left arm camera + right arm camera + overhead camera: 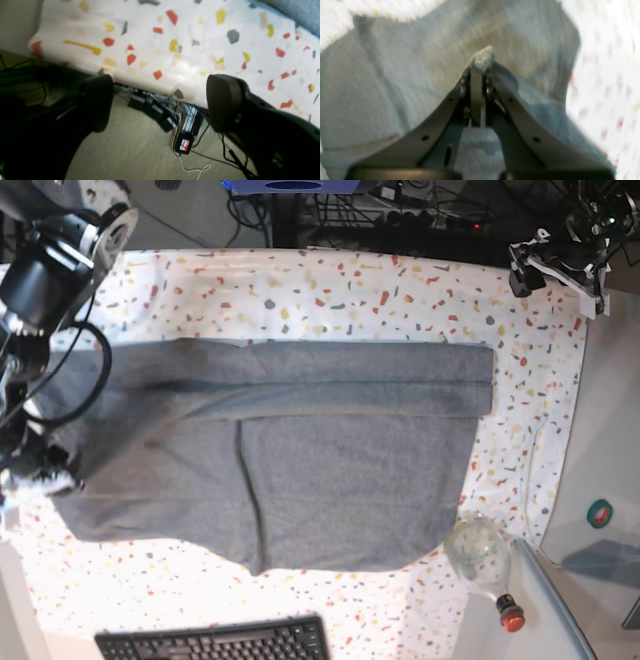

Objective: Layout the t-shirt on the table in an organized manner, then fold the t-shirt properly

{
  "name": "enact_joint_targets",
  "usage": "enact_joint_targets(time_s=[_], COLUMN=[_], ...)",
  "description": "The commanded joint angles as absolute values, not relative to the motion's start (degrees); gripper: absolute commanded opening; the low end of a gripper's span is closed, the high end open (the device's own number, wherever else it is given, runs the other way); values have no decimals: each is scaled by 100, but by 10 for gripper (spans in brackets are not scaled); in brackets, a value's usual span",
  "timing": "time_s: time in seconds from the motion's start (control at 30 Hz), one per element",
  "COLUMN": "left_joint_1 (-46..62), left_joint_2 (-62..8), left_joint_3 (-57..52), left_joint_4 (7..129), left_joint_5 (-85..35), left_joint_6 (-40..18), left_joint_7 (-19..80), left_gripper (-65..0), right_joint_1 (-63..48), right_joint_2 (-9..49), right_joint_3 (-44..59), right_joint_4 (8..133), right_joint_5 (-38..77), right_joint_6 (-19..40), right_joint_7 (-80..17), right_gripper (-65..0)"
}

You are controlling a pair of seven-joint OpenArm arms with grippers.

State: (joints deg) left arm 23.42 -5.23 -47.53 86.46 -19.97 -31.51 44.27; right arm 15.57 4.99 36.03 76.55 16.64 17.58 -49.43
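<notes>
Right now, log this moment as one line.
right gripper: shut on t-shirt | left gripper: open, empty | t-shirt: partly folded on table

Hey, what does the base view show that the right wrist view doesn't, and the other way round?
Only the base view shows the whole t-shirt spread partly folded across the table, the left gripper off at the far corner, a keyboard and a clear bottle.
Only the right wrist view shows the right gripper close up, jaws shut on a pinched nub of grey fabric.
Both share the grey t-shirt lying on the speckled white table; the wrist view is motion-blurred.
</notes>
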Motion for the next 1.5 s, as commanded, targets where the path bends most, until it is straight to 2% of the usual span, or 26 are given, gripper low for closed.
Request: enact_joint_targets(time_s=[0.0, 0.13, 0.3, 0.4, 0.43, 0.5, 0.67, 0.8, 0.97, 1.07, 1.13, 1.27, 1.43, 1.47], left_joint_1=[2334, 2325, 2220, 2079, 1991, 1807, 1358, 1226, 1244, 1200, 1121, 1059, 989, 989], left_joint_2=[-593, -593, -567, -549, -541, -523, -382, -391, -382, -382, -382, -374, -374, -374], left_joint_3=[-4769, -4752, -4743, -4743, -4743, -4734, -4655, -3855, -3266, -3152, -3116, -3160, -3169, -3169], left_joint_4=[8734, 8760, 8699, 8532, 8444, 8277, 7864, 7688, 7459, 7240, 7125, 6923, 6905, 6914], left_joint_5=[-2114, -2097, -2062, -2105, -2105, -2062, -2053, -2053, -2070, -2105, -2105, -2114, -2114, -2114], left_joint_6=[-3169, -3169, -3169, -3169, -3169, -3169, -3169, -3143, -2949, -2958, -2958, -2958, -2958, -2958], left_joint_7=[4312, 4312, 4303, 4303, 4303, 4303, 4303, 3969, 3433, 3407, 3407, 3407, 3442, 3442], left_gripper=[-97, -97, -97, -97, -97, -97, -97, -97, -97, -105, -176, -390, -638, -650], right_joint_1=[1789, 2281, 2220, 1974, 1824, 1525, 778, 215, -259, -532, -725, -743, -681, -681], right_joint_2=[655, 716, 725, 681, 673, 576, 426, 418, 426, 426, 418, 189, 233, 312], right_joint_3=[3618, 3626, 3626, 3635, 3635, 3635, 3644, 3670, 3688, 3697, 3705, 4567, 5560, 5552], right_joint_4=[7600, 6905, 6774, 6949, 7108, 7547, 8708, 9393, 9692, 9640, 9622, 9235, 8251, 8084], right_joint_5=[1692, 1692, 1692, 1719, 1727, 1727, 1727, 1727, 1727, 1727, 1727, 2062, 3046, 3099], right_joint_6=[1771, 1771, 1771, 1789, 1807, 1815, 1824, 1824, 1824, 1824, 1815, 1815, 1824, 1824], right_joint_7=[-4848, -4690, -4620, -4655, -4646, -4629, -4602, -4602, -4541, -4084, -3749, -3591, -3600, -3600], right_gripper=[-650, -650, -650, -371, -297, -213, -207, -209, -209, -209, -210, -203, -203, -203])
